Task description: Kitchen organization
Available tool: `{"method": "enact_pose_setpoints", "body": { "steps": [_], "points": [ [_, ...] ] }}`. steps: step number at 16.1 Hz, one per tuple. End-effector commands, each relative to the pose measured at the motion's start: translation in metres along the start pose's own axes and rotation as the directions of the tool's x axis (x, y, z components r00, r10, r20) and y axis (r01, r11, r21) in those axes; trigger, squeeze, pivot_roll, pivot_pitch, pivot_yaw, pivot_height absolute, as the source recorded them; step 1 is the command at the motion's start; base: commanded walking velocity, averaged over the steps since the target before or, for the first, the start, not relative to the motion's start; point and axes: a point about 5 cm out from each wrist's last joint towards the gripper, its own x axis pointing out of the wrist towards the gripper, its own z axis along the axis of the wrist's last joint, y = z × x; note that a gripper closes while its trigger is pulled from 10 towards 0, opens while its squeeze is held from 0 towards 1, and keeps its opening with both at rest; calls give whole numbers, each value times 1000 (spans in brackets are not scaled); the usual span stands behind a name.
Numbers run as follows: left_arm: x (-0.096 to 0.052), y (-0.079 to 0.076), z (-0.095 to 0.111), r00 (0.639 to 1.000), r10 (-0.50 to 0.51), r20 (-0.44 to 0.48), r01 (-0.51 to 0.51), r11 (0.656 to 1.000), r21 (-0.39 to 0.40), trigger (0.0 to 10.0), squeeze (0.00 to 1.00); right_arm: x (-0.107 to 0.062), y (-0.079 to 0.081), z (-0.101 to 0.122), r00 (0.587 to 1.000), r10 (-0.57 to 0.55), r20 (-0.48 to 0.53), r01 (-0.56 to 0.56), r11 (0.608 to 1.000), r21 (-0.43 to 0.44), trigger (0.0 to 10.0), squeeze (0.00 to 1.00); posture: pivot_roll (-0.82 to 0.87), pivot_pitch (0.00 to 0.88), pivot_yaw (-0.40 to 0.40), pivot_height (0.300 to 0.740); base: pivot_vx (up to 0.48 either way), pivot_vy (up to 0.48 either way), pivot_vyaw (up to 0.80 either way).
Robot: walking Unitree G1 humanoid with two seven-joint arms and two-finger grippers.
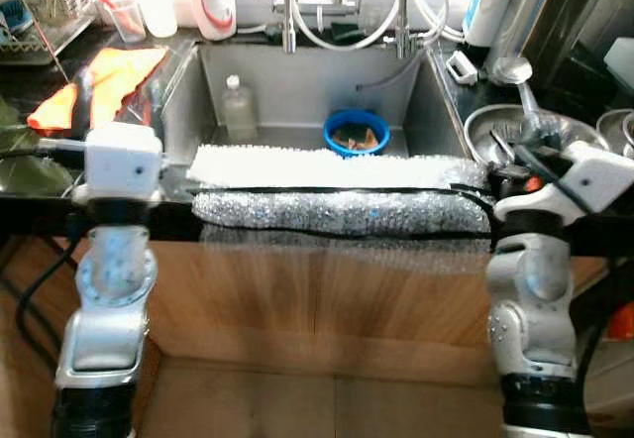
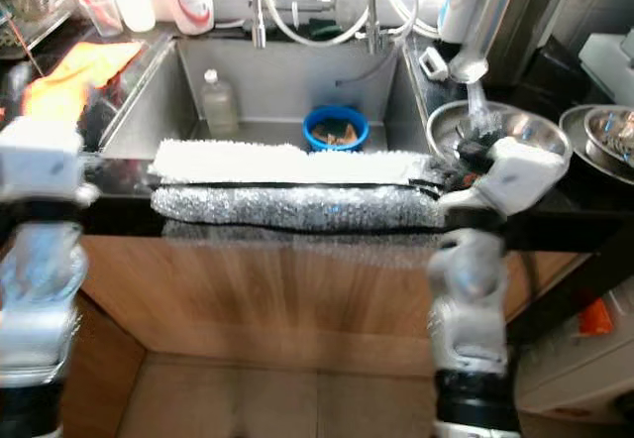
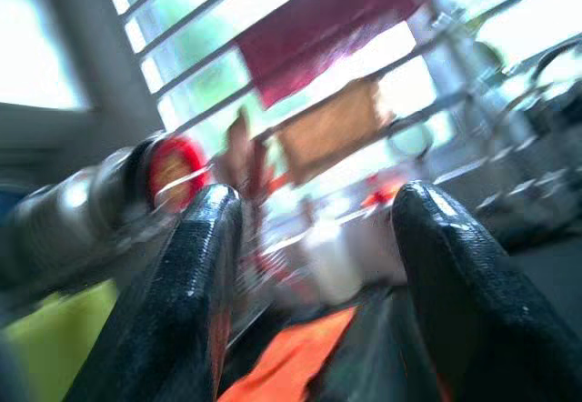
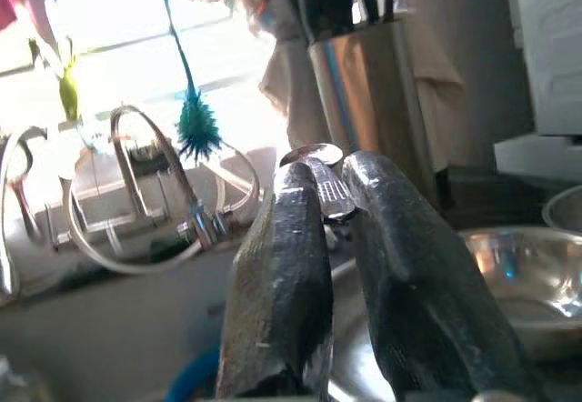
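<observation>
The right gripper (image 4: 332, 211) pinches a spoon (image 4: 320, 176) upright, with the utensil holder (image 4: 364, 93) beyond it at upper centre

You have a grey steel sink (image 1: 297, 81) in front of you, with a bright blue bowl (image 1: 356, 131) in it that holds something orange-brown. Beside the bowl stands a clear, pale bottle (image 1: 238, 106). Over the sink's front edge lies a white sheet of bubble wrap, and below it a silvery, glittering mat (image 1: 337, 210) edged in black. The cupboard front (image 1: 317, 289) under it is warm brown wood grain. On the dark counter to your left you see an orange cloth (image 1: 104, 81). A white jug (image 1: 213, 2) with a red label stands behind it. A teal brush (image 4: 195, 125) hangs near the shiny taps. Your right gripper's (image 4: 332, 188) black fingers hold a silver spoon (image 4: 326, 179).
</observation>
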Motion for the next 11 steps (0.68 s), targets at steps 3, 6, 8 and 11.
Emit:
{"method": "enact_pose_setpoints", "body": {
  "steps": [3, 6, 8, 11],
  "points": [
    [7, -39, -5, 989, -123, -86, 95, 956, -278, 10000, 0, -1, 13, 5, 997, 74, -12, -71, 984, 161, 10000, 0, 9, 95, 5, 740, 0, 0, 0],
    [20, -72, 4, 959, -270, -88, 176, 810, -559, 10000, 0, -6, 23, 1, 988, 144, -53, -114, 918, 381, 10000, 0, -8, 88, 7, 740, 0, 0, 0],
    [22, -78, 5, 947, -305, -100, 149, 694, -705, 10000, 0, -8, 26, 2, 982, 185, -48, -142, 877, 459, 10000, 0, -13, 84, 7, 740, 0, 0, 0],
    [20, -81, 6, 925, -374, -66, 136, 489, -862, 10000, 0, -16, 35, 5, 953, 302, -10, -227, 735, 639, 10000, 0, -12, 71, 9, 740, 0, 0, 0]
  ]
}}
